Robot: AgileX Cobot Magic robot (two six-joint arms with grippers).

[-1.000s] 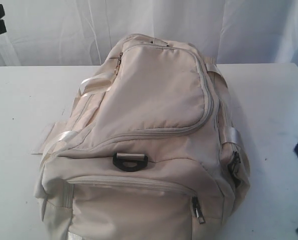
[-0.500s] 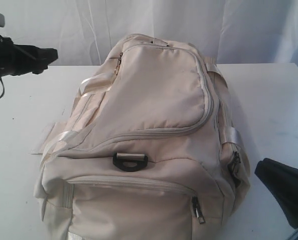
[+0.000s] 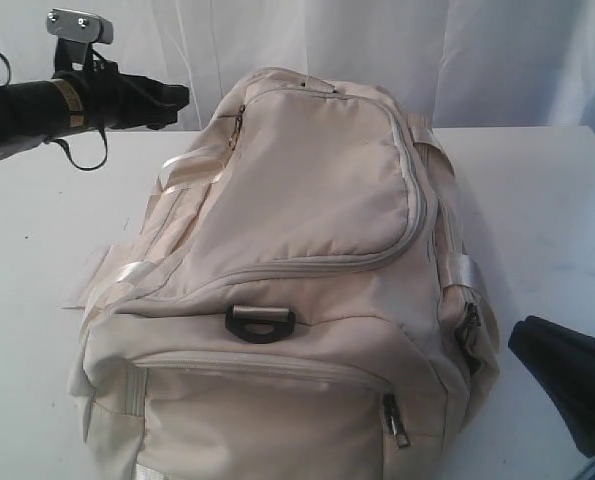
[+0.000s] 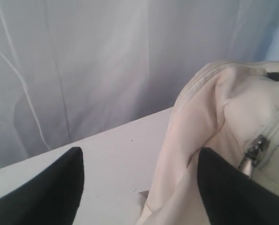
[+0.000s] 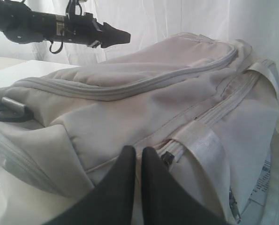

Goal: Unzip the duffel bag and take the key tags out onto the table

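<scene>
The large cream-beige fabric duffel bag [image 3: 307,220] is laid zipped on the broad white table [image 3: 537,200], its long axis run away toward the white curtain [image 3: 377,50]. The left gripper [image 3: 172,98], spread wide and empty, is found nearest the metal zipper pull [image 4: 252,157] at the far end. The right gripper [image 5: 139,157], pressed together on nothing, is placed beside the near end. The key tags cannot be seen.
</scene>
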